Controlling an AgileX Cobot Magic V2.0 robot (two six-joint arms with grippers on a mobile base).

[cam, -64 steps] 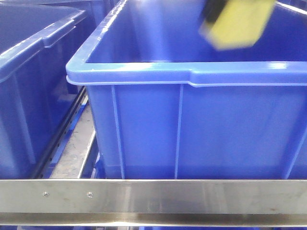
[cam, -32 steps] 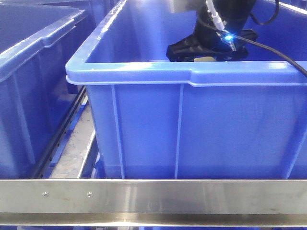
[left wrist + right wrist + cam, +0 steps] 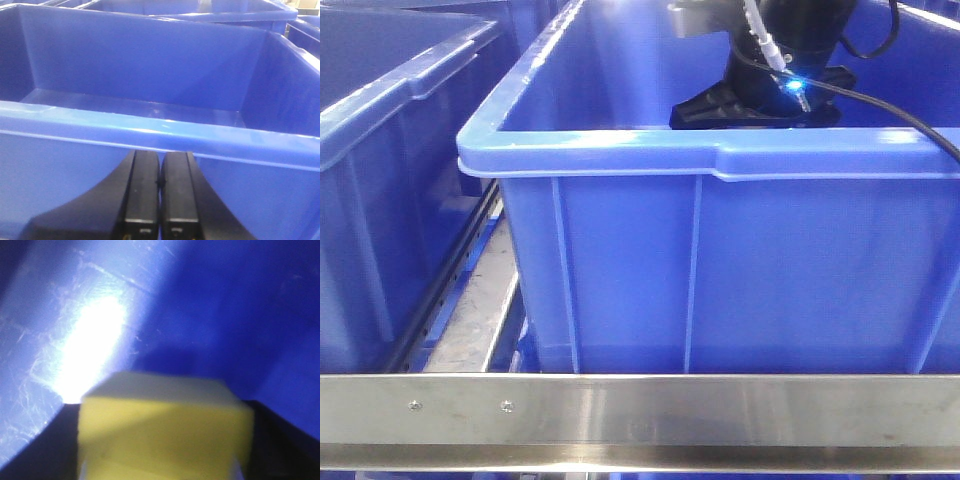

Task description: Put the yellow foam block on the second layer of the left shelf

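The yellow foam block [image 3: 165,427] is sitting between the dark fingers [image 3: 280,440] of the right end effector [image 3: 165,450], which is pinching it from both sides; in the right wrist view its top face is showing pale and its front face a deeper yellow, with the scratched blue inner wall of a bin behind it and a bright glare patch [image 3: 92,347] to the upper left. In the front-facing view the block itself is hidden: only the black body of the right arm [image 3: 770,90] is reaching down inside the large blue bin [image 3: 720,260], below the rim line, with a small blue light [image 3: 792,85] glowing on it and a black cable [image 3: 900,115] trailing off to the right. A second blue bin [image 3: 380,200] is standing just beside it on the left, and a metal rail [image 3: 640,420] is running across the bottom. In the left wrist view the left end effector [image 3: 160,200] is hanging with its two black fingers [image 3: 142,195] pressed together, gripping nothing, just in front of the rim of another blue crate [image 3: 150,125].
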